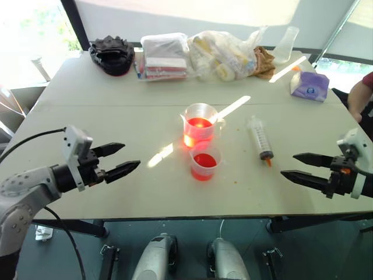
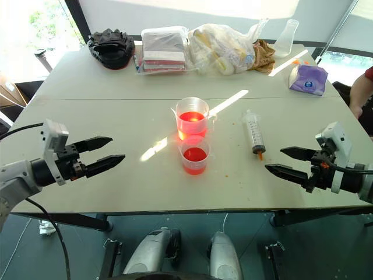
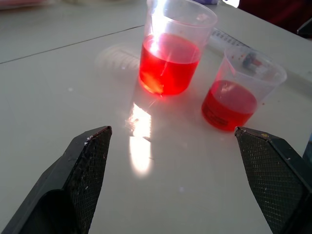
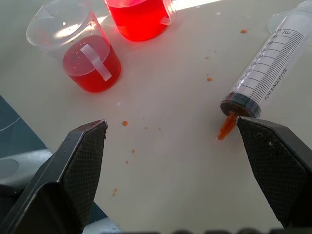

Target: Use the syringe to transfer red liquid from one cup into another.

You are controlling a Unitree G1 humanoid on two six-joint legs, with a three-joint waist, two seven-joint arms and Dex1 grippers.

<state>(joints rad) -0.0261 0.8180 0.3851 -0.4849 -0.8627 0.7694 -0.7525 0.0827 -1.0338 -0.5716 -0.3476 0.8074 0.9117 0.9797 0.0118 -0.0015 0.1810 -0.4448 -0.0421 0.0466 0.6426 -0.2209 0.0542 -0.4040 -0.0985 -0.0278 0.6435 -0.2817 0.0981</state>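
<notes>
- The beaker (image 1: 199, 122) stood upright near the middle of the counter (image 1: 116, 105), with red liquid (image 1: 199, 124) in its lower part.
- The small cup (image 1: 204, 162) stood touching or just beside the beaker, on its near side, also holding red liquid.
- The syringe (image 1: 260, 139) lay flat on the counter to the right of the beaker, apart from it, orange tip toward the near edge.
- Small orange drops speckled the counter beside the syringe tip.
- The left tool (image 1: 123, 159) hovered well to the left of the beaker, fingers apart, holding nothing.
- The right tool (image 1: 298, 165) hovered to the right of the syringe, fingers apart, empty.
- Bags (image 1: 198, 53) and a tissue pack (image 1: 309, 86) lay behind the beaker at the far edge.
</notes>
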